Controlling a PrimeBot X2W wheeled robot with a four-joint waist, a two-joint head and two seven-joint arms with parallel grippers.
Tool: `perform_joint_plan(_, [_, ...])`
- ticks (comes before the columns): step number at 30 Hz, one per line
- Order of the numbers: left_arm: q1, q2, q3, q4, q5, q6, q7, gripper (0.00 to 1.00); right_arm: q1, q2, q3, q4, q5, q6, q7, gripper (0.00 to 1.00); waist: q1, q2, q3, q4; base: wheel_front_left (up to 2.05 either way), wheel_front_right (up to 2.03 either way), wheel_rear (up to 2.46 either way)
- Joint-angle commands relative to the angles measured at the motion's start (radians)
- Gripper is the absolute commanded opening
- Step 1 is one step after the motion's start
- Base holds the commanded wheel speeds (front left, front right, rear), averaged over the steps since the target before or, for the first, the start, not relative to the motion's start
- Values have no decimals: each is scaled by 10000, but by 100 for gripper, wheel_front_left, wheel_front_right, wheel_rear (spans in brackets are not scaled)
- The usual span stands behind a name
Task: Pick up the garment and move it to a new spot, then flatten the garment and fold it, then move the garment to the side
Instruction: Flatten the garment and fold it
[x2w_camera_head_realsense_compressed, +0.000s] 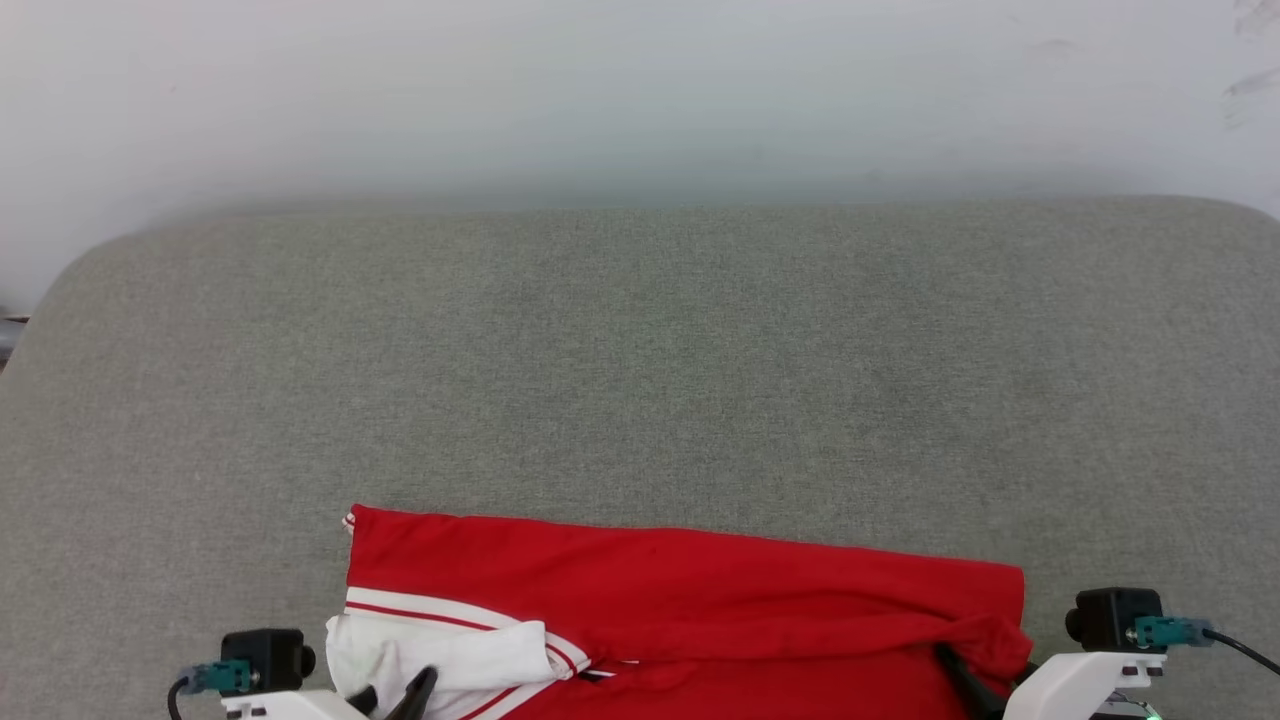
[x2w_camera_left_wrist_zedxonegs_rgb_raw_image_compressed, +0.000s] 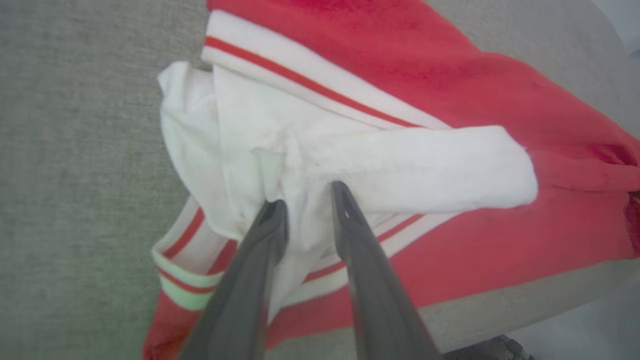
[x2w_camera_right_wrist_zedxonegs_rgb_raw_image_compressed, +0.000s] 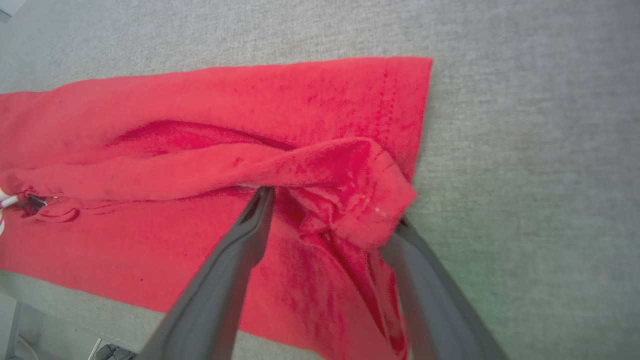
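Position of the work: the red basketball-style T-shirt with white short sleeves (x2w_camera_head_realsense_compressed: 700, 600) lies along the near edge of the grey fabric-covered surface (x2w_camera_head_realsense_compressed: 640, 350), doubled over lengthwise into a long band; its sleeve end is toward my left and its hem end toward my right.

State of my left tool (x2w_camera_left_wrist_zedxonegs_rgb_raw_image_compressed: 307, 196): the two dark fingers stand partly apart over the crumpled white sleeve (x2w_camera_left_wrist_zedxonegs_rgb_raw_image_compressed: 400, 165); cloth sits between them, but I see no pinch on it, so I judge nothing is held. The red-and-white striped trim (x2w_camera_left_wrist_zedxonegs_rgb_raw_image_compressed: 310, 80) runs just beyond the sleeve.

State of my right tool (x2w_camera_right_wrist_zedxonegs_rgb_raw_image_compressed: 332, 210): the fingers stand wide apart; a bunched red hem corner (x2w_camera_right_wrist_zedxonegs_rgb_raw_image_compressed: 360, 200) sits between them and drapes over one finger; it rests on the tool and is not clamped.

Step in hand, as I judge it: the lengthwise fold is laid and both ends are let go.

Procedure for doing this well:
- draw each tool straight back along its own fingers; a sideways sweep could drag the fold open;
- check that the hem corner slides off the right finger, since it may snag and lift;
- flatten the heaped sleeve and the raised hem ridge before the next fold; both would otherwise set as creases.
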Motion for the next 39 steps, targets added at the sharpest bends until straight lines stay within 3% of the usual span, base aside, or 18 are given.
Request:
perform_joint_plan(1, [-215,-11,61,28,92,-10,-157,100,150,36,-23,-62,49,-15,-96,100,1,-1,-34,-15,0,0,0])
perform_joint_plan(4, [-498,61,46,25,691,167,-746,100,226,143,-177,-802,67,-12,-586,100,1,-1,-158,-62,0,0,0])
perform_joint_plan(10, [-718,48,224,-368,1226,433,-1609,100,387,33,-706,-1860,-192,-12,-222,100,1,-1,-268,-92,0,0,0])
perform_joint_plan(23, [-1620,-397,828,-1303,2795,919,-3586,100,135,-720,-1675,-3064,-162,-11,2983,100,1,-1,233,191,0,0,0])
perform_joint_plan(28, [-1851,-996,1326,-1752,3631,858,-3700,100,-152,-463,-1682,-2624,26,-11,3476,100,1,-1,736,591,0,0,0])
perform_joint_plan(39, [-1636,-1624,1935,-2002,4499,500,-3698,100,-252,-21,-1000,-767,450,-7,4023,100,1,-1,1264,983,0,0,0])
